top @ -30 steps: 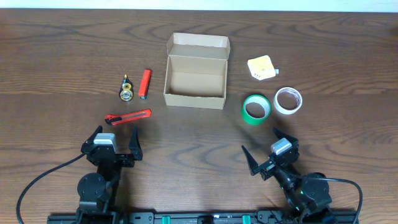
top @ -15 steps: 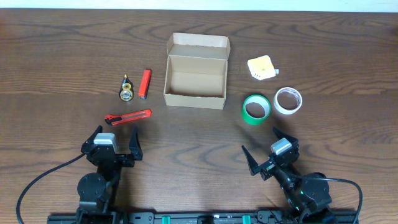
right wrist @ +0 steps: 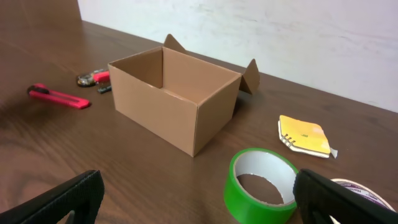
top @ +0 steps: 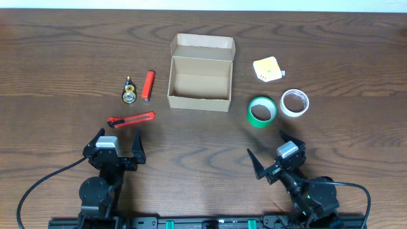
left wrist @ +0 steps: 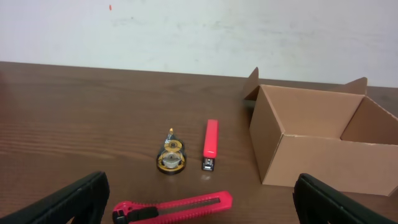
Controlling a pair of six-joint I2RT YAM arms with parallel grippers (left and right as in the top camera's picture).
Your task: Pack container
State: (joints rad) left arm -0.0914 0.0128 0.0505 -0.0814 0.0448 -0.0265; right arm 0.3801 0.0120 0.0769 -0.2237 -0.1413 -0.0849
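Note:
The container, an open tan cardboard box, stands empty at the table's middle back, lid flap open behind it; it also shows in the left wrist view and right wrist view. Left of it lie a red cutter, a red stapler and a small correction-tape dispenser. Right of it lie a green tape roll, a white tape roll and a yellow pad. My left gripper is open and empty near the cutter. My right gripper is open and empty, short of the green roll.
Dark wooden table with a pale wall behind it. Cables loop from both grippers out to the sides.

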